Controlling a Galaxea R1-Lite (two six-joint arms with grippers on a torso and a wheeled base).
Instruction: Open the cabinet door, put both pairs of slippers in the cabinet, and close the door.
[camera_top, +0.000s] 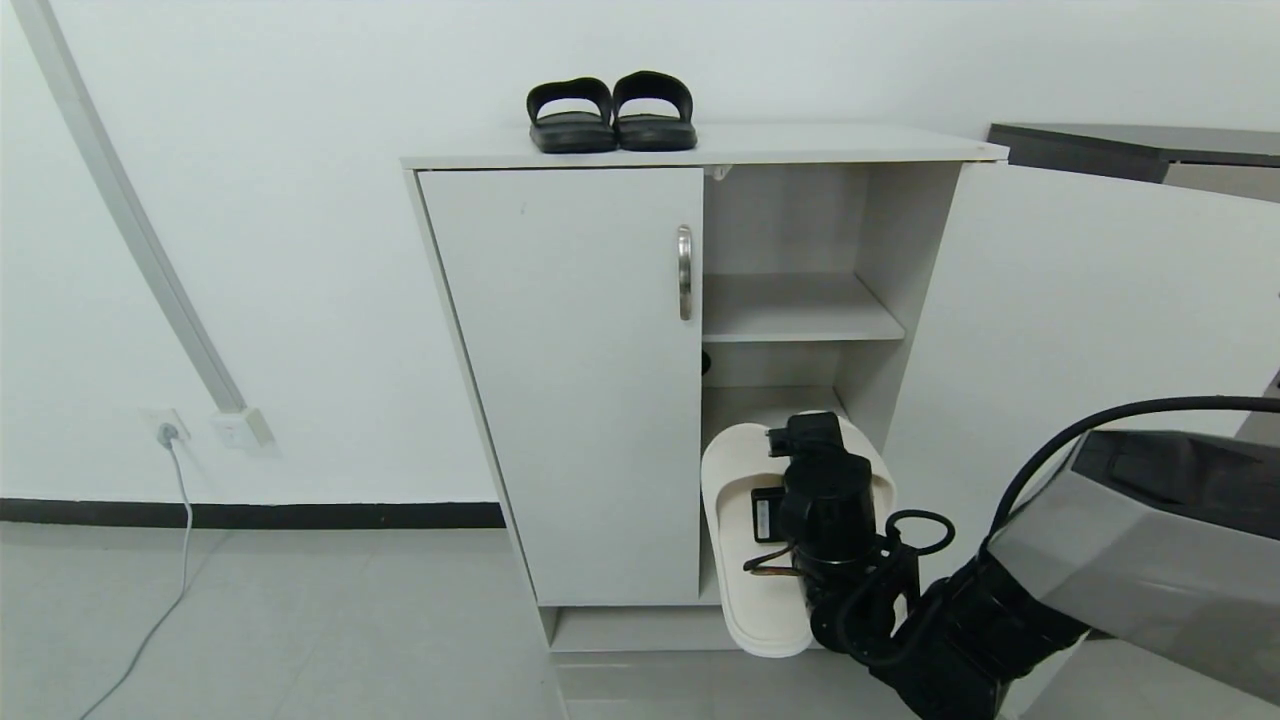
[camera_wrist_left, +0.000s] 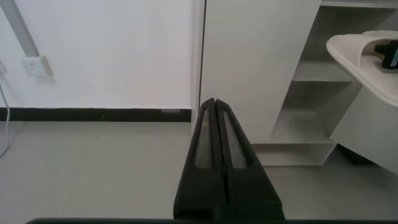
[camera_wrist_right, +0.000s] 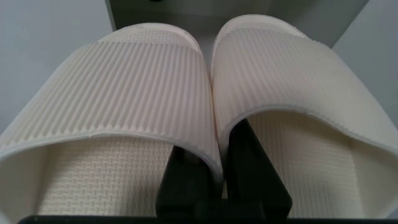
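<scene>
— Grip check first: what has the right gripper (camera_wrist_right: 221, 171) got?
— Its fingers are clamped on the two inner side walls of the white slippers (camera_wrist_right: 124, 87), pinching the pair together; soft foam, ribbed straps, woven-pattern footbeds.
— And the left gripper (camera_wrist_left: 215, 109)?
— Fingers pressed shut on nothing; it hangs low over the grey floor (camera_wrist_left: 93, 168), well apart from the cabinet (camera_top: 620, 630).
— Where are the slippers now?
— Toes at the mouth of the middle bay, heels out in front; not yet set down, I judge.
— So how to finish this well?
— Push straight in and level, between the closed left door (camera_top: 570, 400) and the open door (camera_top: 1060, 330); foam bends, so lower until the soles lie flat before letting go; go deep enough that the heels pass the front lip, or the door may not shut.
— Beyond that?
— Flat white shelf (camera_top: 800, 310) above; curved metal handle (camera_top: 684, 272) on the left door; black slippers (camera_top: 612, 112), matte and rubbery-looking, sit side by side on the top (camera_top: 850, 145); their turn next, I'd guess.
</scene>
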